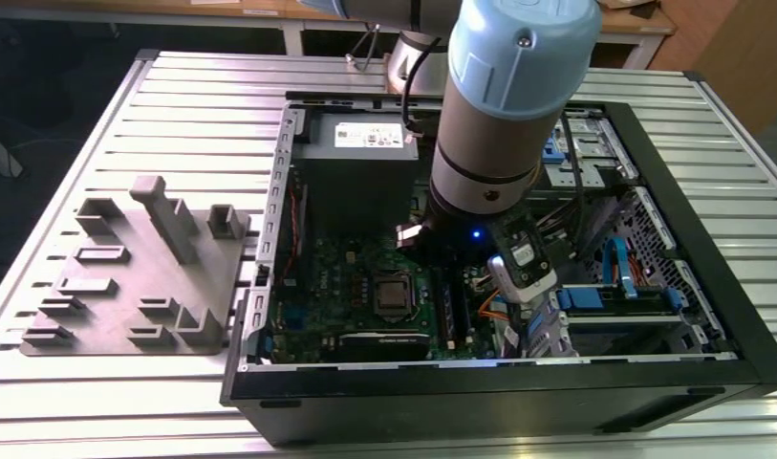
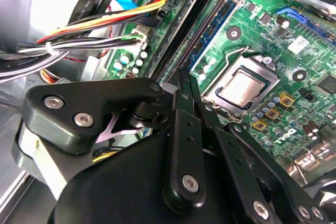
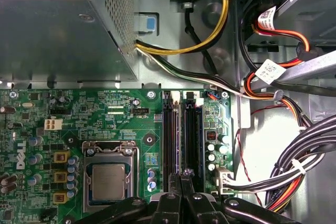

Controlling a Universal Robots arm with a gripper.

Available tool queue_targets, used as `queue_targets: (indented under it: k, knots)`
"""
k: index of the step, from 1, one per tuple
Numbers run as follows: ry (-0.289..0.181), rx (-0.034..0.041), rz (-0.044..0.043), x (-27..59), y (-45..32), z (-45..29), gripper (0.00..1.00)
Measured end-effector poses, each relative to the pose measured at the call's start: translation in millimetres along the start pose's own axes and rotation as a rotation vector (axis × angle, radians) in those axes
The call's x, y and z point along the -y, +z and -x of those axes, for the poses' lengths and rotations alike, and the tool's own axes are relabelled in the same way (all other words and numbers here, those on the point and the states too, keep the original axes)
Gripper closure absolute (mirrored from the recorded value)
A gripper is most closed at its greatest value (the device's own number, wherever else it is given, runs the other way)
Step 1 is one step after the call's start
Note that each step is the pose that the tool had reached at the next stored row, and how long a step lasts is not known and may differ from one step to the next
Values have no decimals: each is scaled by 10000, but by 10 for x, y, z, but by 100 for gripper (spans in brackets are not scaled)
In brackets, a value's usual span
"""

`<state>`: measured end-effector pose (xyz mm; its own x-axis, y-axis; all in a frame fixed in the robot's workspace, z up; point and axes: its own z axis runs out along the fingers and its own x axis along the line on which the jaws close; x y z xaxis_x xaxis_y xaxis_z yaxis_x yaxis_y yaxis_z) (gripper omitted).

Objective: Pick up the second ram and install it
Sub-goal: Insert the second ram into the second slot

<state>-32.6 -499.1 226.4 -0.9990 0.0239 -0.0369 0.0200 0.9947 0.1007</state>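
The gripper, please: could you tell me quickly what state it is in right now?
Gripper: shut, fingertips pressed together over the motherboard's memory slots; nothing visibly held.

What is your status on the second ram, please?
Gripper shut, tips over the memory slots. Second ram: not gripped; cannot tell if seated. Cables beside, clear of fingers.

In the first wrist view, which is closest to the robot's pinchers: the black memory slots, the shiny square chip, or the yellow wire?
1. Black memory slots, right at the gripper tips.
2. Square chip, off to one side.
3. Yellow wire, far beyond the slots.
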Motion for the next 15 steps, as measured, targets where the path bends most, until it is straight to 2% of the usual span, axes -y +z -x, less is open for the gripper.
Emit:
queue_targets:
  k: [15]
  knots:
    - [0,1,4,8,16,0,92]
